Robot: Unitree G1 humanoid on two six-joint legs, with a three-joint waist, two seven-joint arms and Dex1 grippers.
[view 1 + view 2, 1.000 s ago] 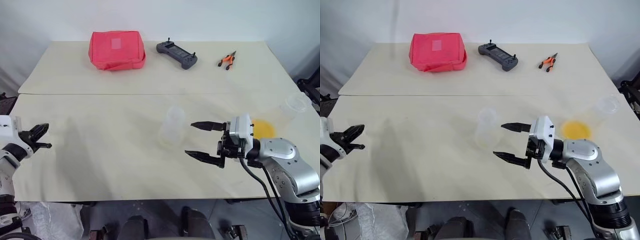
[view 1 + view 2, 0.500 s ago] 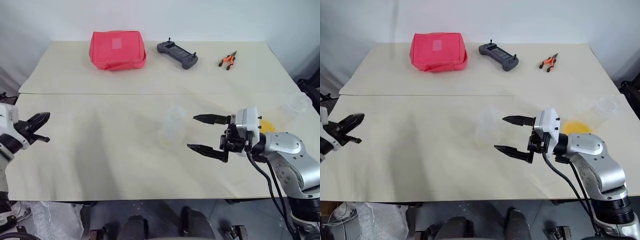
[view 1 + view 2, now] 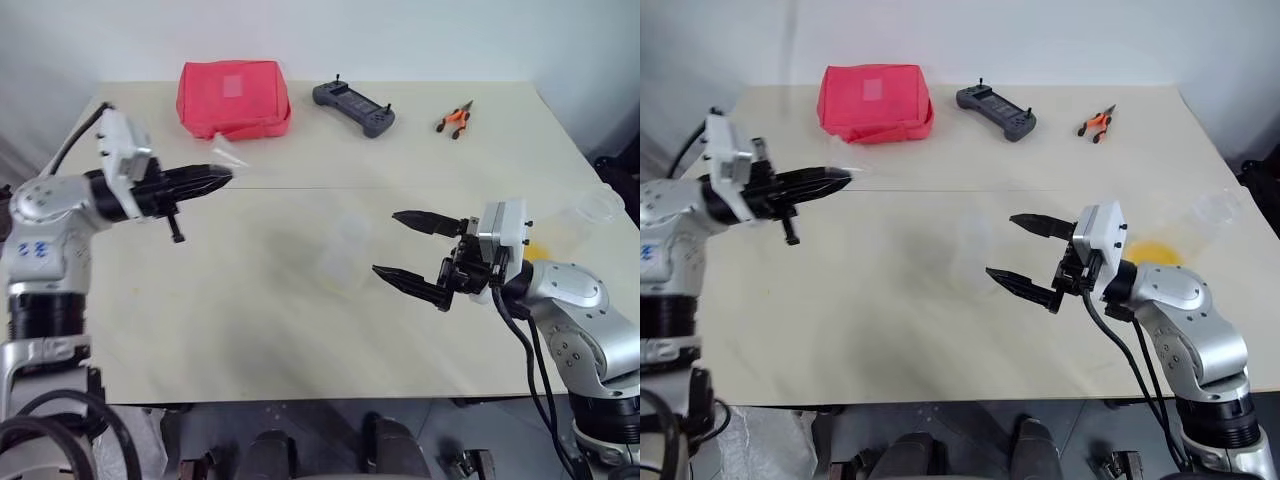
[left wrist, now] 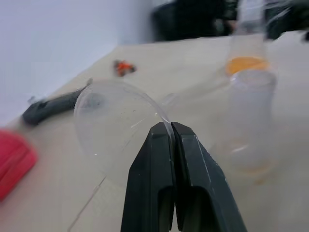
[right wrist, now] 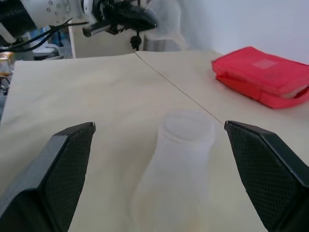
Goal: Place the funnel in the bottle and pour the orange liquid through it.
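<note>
The frosted clear plastic bottle (image 3: 345,248) with a wide base and a narrow neck stands upright near the middle of the cream table (image 3: 250,330), just on the robot's side of the thin seam (image 3: 420,187) between the two table boards. The left gripper (image 3: 222,176) is in the air to the left of the bottle and beyond it, its black fingers pressed together on the rim of the small clear plastic funnel (image 4: 113,128). The right gripper (image 3: 400,246) is just right of the bottle, its two fingers spread wide with nothing between them. Further right of the bottle lies a tall clear cup (image 3: 1200,220) with the yellow-orange liquid (image 3: 1152,256) in its bottom. Well beyond the bottle, along the far side of the table before a plain white wall (image 3: 400,40), are a red fabric pouch (image 3: 233,98), a dark grey handheld controller (image 3: 354,107) and small orange-handled pliers (image 3: 454,118)
</note>
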